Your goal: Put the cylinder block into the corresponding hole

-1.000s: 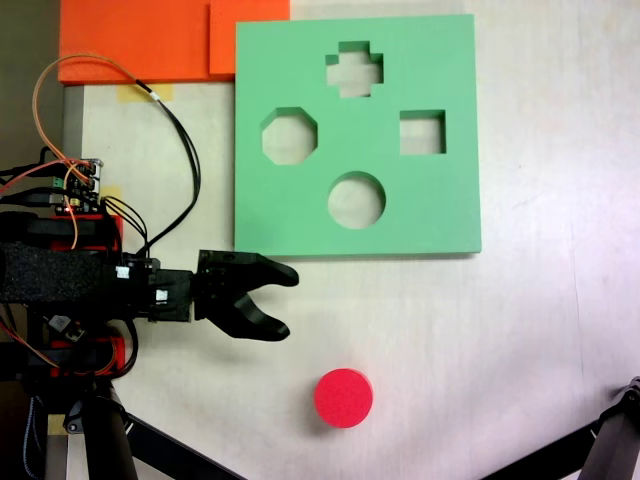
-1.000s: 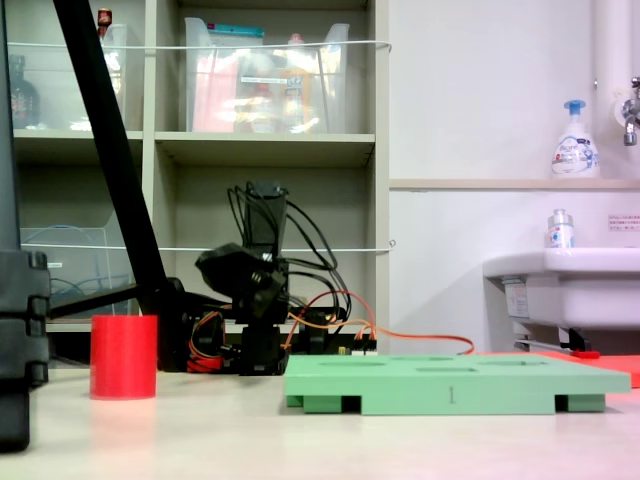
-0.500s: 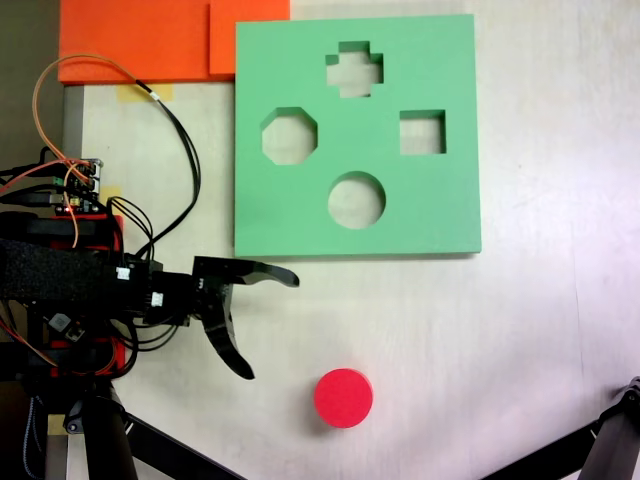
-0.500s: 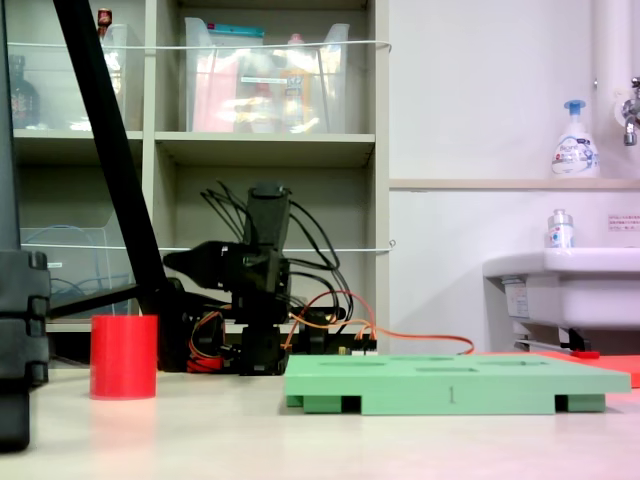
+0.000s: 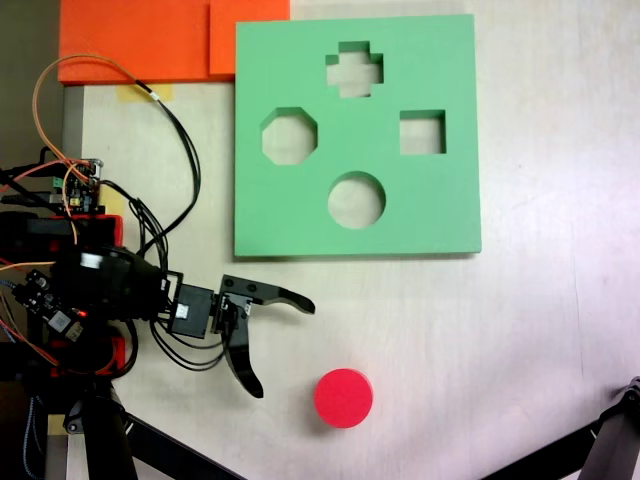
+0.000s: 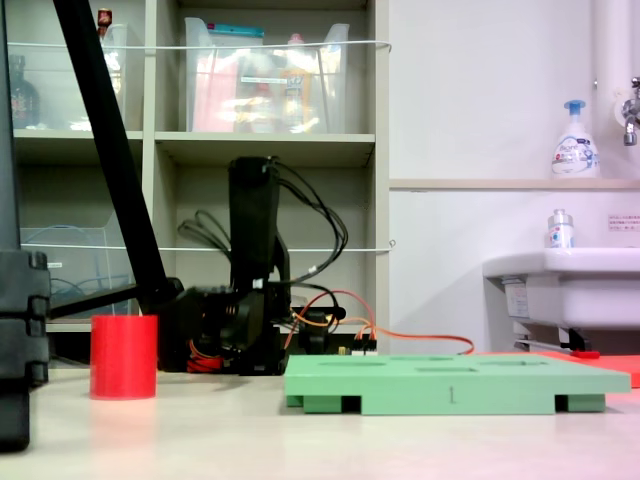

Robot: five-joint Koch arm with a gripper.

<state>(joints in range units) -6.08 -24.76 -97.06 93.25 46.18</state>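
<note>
**Reaching Toward the Cylinder Block: Claw Spread Wide**

Landmark for all positions: the green foam board point(image 5: 420, 215), which lies flat on the pale table point(image 5: 520, 350).

1. Board layout. In the top-down fixed view the board carries four cutouts: a cross near its upper edge, an octagon at left, a square at right, and the corresponding hole point(image 5: 356, 200), a circle nearest the board's lower edge. All four cutouts are vacant. In the low side-on fixed view the board point(image 6: 455, 384) appears as a thin slab at right of centre.

2. Cylinder block. The cylinder block point(image 5: 343, 398) stands upright on the table below the board's lower edge, well apart from it and roughly in line with the circular cutout. Nothing touches it. In the side-on fixed view the cylinder block point(image 6: 123, 356) stands left of the board, flat top up.

3. Claw. The claw point(image 5: 283, 345) sits below the board's lower left corner, between that corner and the cylinder block. Its jaws stand far apart: one finger point(image 5: 272, 295) points toward the right, the other finger point(image 5: 243, 365) angles downward. It holds nothing and is near the block without touching it.

4. Arm. The arm body and its wiring point(image 5: 100, 290) lie left of the board. In the side-on fixed view the arm point(image 6: 252, 270) rises well above the board, just left of the board's left end.

5. Surroundings. Orange foam sheets point(image 5: 140, 40) lie beyond the board's upper left corner.
</note>
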